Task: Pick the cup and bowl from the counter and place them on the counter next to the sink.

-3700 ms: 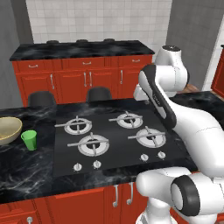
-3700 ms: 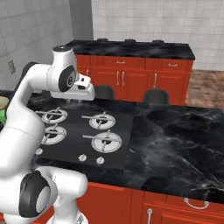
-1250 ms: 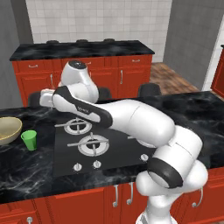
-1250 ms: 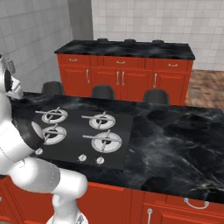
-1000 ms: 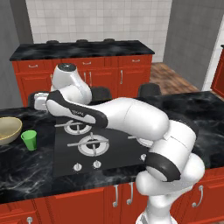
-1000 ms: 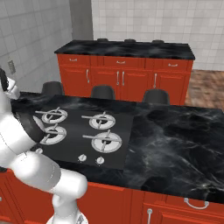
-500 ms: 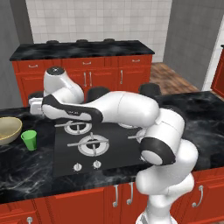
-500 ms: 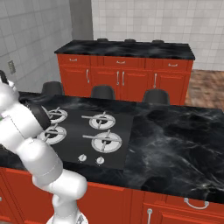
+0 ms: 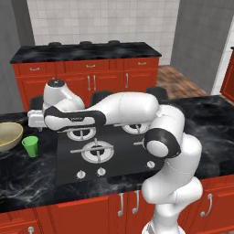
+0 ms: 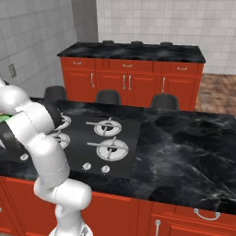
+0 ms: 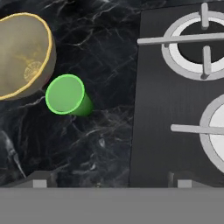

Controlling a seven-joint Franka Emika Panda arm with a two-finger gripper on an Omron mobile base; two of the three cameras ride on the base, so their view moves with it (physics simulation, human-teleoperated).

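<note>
End effector [image 11: 109, 181] spread wide, nothing between the fingertips [image 11: 38, 180], both just poking up at the bottom of the hand view. Hanging above the tabletop [image 11: 105, 52], looking down on it, near the left edge of the stove plate [image 11: 175, 109]. In left base view, hand [image 9: 35, 118] sits at the far left end of the arm, above the tabletop [image 9: 27, 178] and just back of the cup [image 9: 30, 146].

Cup [image 11: 68, 95] upright on the tabletop, bright green, rim facing the camera, up and left of the fingertips, not touched. Bowl [image 11: 24, 54] just beside the cup on the side away from the stove, rims very close; contact between them not resolvable. Bowl yellowish inside, tan outside, upright, partly cut by the left frame edge. In left base view, bowl [image 9: 9, 135] at the left edge, cup between it and the stove plate [image 9: 105, 151].

Two burners [image 11: 197, 39] with grey grates visible at the right of the hand view. Knobs [image 9: 91, 172] along the stove's front edge. Arm [image 10: 37, 124] folded low at the left in right base view, stove plate [image 10: 99, 138] beside it. Red cabinets [image 9: 87, 77] with a second dark worktop behind the island, three dark stools [image 10: 108, 97] along its far side.
</note>
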